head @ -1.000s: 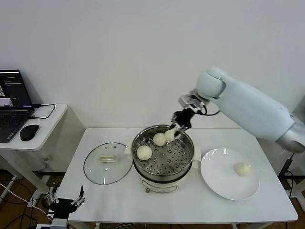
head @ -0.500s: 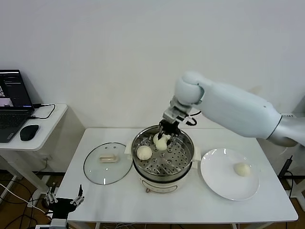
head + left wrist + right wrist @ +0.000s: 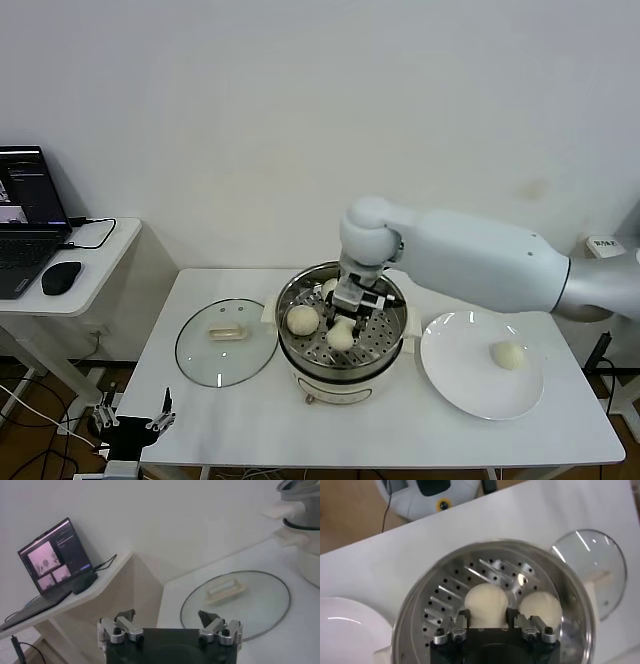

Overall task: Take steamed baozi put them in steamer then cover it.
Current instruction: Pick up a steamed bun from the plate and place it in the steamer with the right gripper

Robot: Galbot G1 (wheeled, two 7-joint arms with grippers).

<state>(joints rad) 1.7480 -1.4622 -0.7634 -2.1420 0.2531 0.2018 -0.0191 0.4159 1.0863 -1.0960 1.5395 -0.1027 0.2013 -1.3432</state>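
The right pincer (image 3: 343, 322) reaches down into the steamer (image 3: 392, 335) from above, its fingers (image 3: 461, 621) part open on either side of a steamed baozi (image 3: 485, 603) that sits low over the perforated tray. A second baozi (image 3: 302, 319) lies on the tray just beside the pincer, toward the cover, and a third (image 3: 329, 287) shows partly behind the pincer, at the far side of the tray. The fourth baozi (image 3: 509, 355) is well apart from the pincer, on the white plate (image 3: 455, 375) beyond the steamer's other side. The cover (image 3: 226, 341) lies flat on the table (image 3: 400, 425), handle up, near the steamer and clear of the pincer. The left pincer (image 3: 169, 630) hangs parked above the level of the table's front edge with its fingers spread wide and nothing between them; the cover lies ahead of it and a laptop (image 3: 52, 557) off to its side.
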